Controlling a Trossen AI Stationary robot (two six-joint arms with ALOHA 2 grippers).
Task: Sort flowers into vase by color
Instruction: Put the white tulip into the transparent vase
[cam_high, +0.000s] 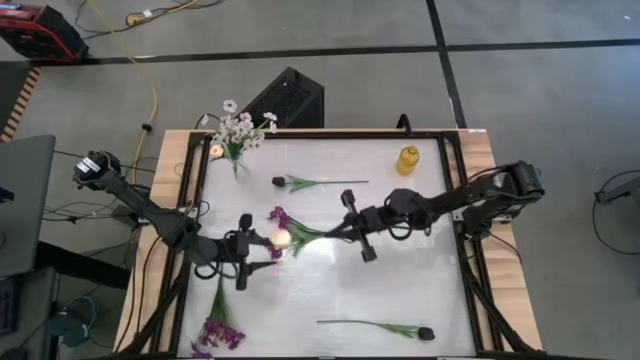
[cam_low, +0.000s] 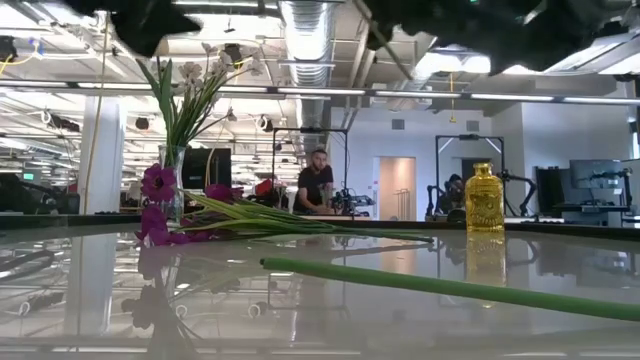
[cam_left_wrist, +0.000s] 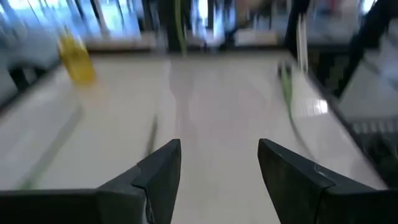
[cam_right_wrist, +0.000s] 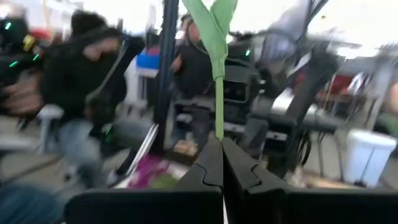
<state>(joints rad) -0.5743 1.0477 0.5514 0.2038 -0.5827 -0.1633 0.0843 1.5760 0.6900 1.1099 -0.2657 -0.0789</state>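
Right jaws (cam_right_wrist: 222, 144) clamp upright green stem (cam_right_wrist: 218, 93).

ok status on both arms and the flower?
Right hand shut on green stem of peach flower, mid-table. Left hand open, empty, beside the blossom. White flowers in vase. Nothing blocking.

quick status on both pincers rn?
Left pincer: open, holding nothing, over the table's middle.
Right pincer: shut on a green flower stem.
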